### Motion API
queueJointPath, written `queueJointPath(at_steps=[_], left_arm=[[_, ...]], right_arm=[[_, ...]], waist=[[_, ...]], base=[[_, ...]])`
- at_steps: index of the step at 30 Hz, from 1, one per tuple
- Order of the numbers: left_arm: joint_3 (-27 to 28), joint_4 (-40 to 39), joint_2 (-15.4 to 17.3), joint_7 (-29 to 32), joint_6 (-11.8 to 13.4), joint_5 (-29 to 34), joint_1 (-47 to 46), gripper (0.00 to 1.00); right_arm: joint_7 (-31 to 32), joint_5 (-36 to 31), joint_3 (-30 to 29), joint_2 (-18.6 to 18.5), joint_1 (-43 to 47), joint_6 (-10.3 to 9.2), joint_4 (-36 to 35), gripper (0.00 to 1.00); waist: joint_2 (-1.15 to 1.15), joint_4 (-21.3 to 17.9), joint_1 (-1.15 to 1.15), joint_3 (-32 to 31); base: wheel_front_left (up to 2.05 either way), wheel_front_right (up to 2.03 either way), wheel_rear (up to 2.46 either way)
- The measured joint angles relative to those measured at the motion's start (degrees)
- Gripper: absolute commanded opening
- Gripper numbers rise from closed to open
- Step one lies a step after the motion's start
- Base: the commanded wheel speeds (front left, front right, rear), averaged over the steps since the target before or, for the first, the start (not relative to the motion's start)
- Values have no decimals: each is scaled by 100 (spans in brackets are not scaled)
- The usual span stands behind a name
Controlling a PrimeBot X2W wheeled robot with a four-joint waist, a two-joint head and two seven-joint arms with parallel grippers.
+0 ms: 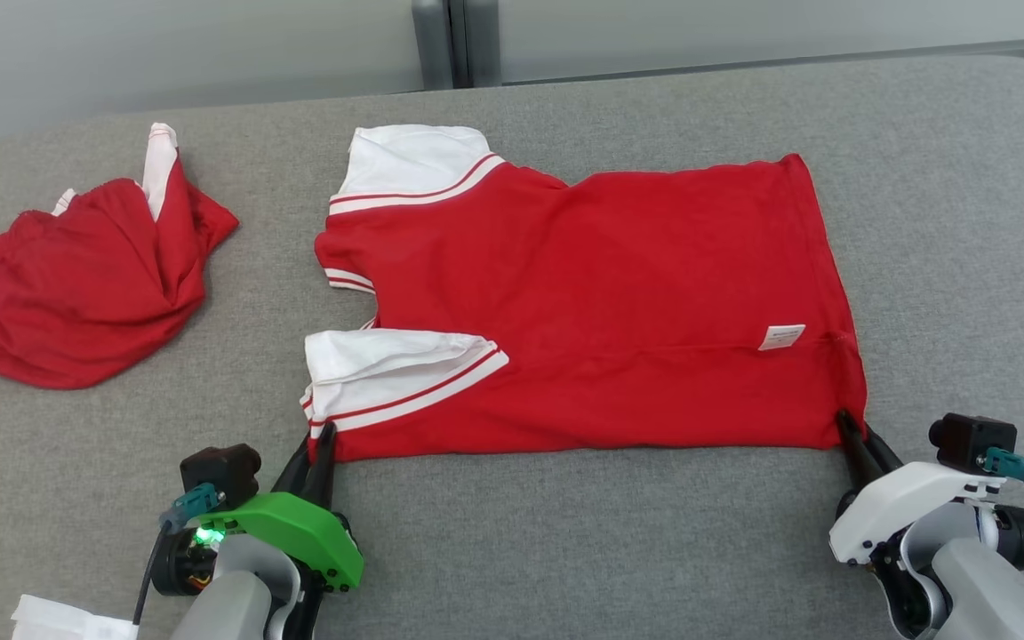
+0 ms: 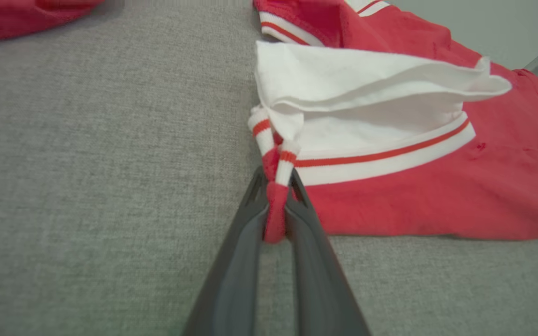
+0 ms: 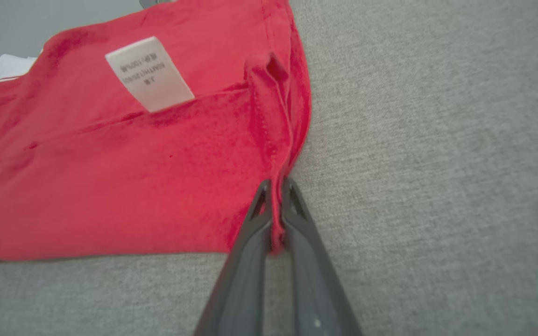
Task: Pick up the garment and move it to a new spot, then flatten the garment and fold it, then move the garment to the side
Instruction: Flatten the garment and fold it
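On a grey padded table (image 1: 565,533), a red shirt (image 1: 583,293) with white, red-striped sleeves lies spread flat, its neck end toward the robot's left and its hem toward the right. At the shirt's near edge, the left gripper (image 1: 320,442) is clamped on the corner just below the near sleeve (image 1: 388,364). The left wrist view shows a bunch of red cloth and striped trim caught between its dark fingers (image 2: 248,228). The right gripper (image 1: 850,428) pinches the near hem corner, with a thin fold of red fabric squeezed between its closed fingers (image 3: 250,242). Both gripped corners sit low against the table. The near sleeve gapes open at its cuff, while the far sleeve (image 1: 410,164) lies flat. A white label (image 1: 781,337) rests on the shirt near the hem, just above a crease. Well apart to the left lies a second red garment (image 1: 76,284), crumpled, with a white strip showing at its top. A white cloth (image 1: 68,620) pokes in at the lower left, beside the left arm.
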Motion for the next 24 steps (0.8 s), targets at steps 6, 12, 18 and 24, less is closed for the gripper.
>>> queueJointPath(at_steps=[6, 12, 18, 24], left_arm=[[213, -644, 43, -29, -4, -136, 537, 0], [488, -1656, 14, -35, 112, -98, 1718, 0], [441, -2073, -2, 44, 260, -103, 2437, 0], [380, -2132, 2, 64, 396, 13, 2590, 100]], right_arm=[[-41, 205, -40, -55, 375, 1, -319, 0], [-49, 256, -360, -179, 1268, 1, -1099, 0], [82, 278, -689, -241, 1956, 2, -1522, 0], [309, 259, -928, 12, 2229, 1, -1738, 100]], waist=[[0, 31, 0, -276], [0, 99, 0, -565], [0, 144, 0, -637], [0, 95, 0, -683]], base=[[0, 0, 0], [0, 0, 0], [0, 0, 0], [0, 0, 0]])
